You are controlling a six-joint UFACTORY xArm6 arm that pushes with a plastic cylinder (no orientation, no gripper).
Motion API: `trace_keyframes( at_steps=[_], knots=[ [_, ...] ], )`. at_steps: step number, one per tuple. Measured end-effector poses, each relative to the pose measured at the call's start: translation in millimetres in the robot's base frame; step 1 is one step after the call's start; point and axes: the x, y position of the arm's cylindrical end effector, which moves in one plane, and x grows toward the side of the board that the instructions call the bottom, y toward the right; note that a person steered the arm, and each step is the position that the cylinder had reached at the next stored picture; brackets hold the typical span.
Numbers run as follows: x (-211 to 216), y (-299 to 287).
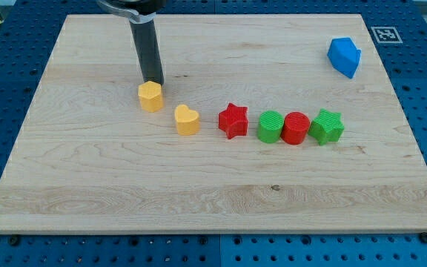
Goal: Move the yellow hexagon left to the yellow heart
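The yellow hexagon [150,96] sits on the wooden board [124,193], left of centre and toward the view's top. The yellow heart [187,119] lies just to its lower right, a small gap between them. My tip [153,82] is at the hexagon's upper edge, touching or almost touching it from the view's top. The dark rod rises from there to the view's top edge.
A row runs right from the heart: a red star [233,120], a green cylinder [270,127], a red cylinder [296,127] and a green star [326,126]. A blue block [345,56] sits at the upper right. Blue perforated table surrounds the board.
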Motion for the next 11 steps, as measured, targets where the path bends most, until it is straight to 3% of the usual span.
trace_keyframes(
  at_steps=[2,5,8,11],
  knots=[
    [-28,0],
    [-3,-9],
    [50,-11],
    [41,-64]
  ],
)
